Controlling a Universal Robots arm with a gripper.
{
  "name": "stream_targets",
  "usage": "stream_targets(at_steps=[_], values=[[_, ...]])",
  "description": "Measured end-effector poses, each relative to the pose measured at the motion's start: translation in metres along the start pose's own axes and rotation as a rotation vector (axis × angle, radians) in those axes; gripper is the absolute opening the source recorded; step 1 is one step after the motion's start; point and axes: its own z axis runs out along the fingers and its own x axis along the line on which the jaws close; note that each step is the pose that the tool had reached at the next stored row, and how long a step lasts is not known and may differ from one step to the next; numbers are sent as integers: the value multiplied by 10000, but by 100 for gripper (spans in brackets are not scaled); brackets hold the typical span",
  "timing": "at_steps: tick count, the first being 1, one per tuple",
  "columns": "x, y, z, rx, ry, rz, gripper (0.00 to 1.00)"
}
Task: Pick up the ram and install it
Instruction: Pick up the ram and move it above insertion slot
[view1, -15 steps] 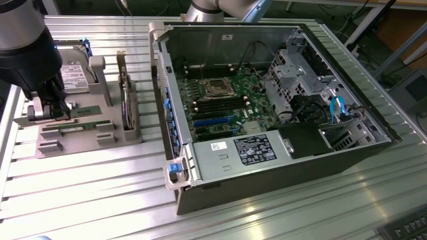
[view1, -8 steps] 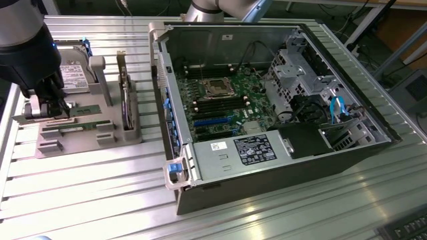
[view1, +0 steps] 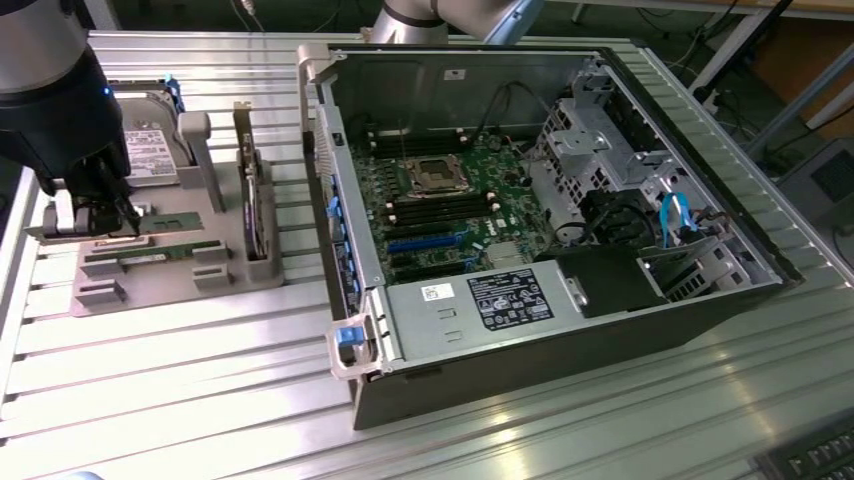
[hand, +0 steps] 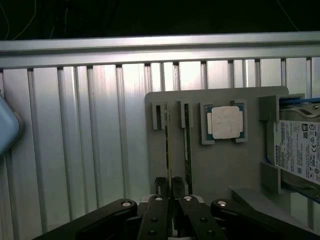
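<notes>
The grey holder tray (hand: 220, 170) carries one green ram stick, the twin of the ram held in the gripper. It also carries one silver square processor chip (hand: 226, 121) just beside the twin and one hard drive (hand: 299, 150) with a white label at the tray's edge beyond the chip. One gripper (hand: 168, 184) with two fingers (hand: 160, 184) is at the tray, and one open computer case (view1: 561, 350), with one motherboard (view1: 441, 200) and one power supply (view1: 461, 320), stands apart from the tray on the one slatted metal table (view1: 160, 380).
</notes>
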Motion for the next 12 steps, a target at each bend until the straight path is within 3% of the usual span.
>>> stream_targets(at_steps=[12], values=[[-5,14,-95,1,0,14,14]])
